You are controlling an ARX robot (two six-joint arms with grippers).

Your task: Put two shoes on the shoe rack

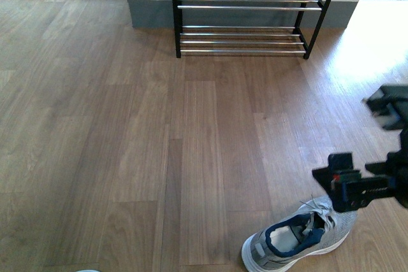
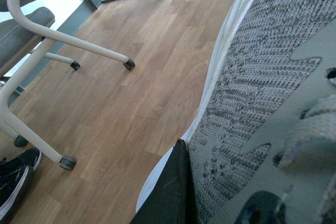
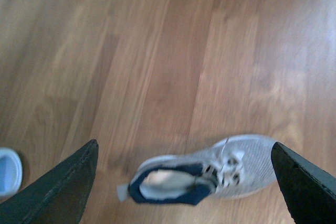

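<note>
The shoes to be placed are grey knit sneakers, not sandals. One grey sneaker with a navy lining lies on the wood floor at the near right. My right gripper hovers just above it, open and empty. In the right wrist view the sneaker lies on the floor below the wide-apart fingers. My left gripper is shut on a second grey sneaker, which fills the right of that view, with one black finger pressed against its side. The shoe rack stands at the far wall, its chrome bars bare.
A white chair base with castors and a black sneaker show in the left wrist view. A pale blue-white rounded object is cut off at the right wrist view's edge. A grey wall base runs behind the rack.
</note>
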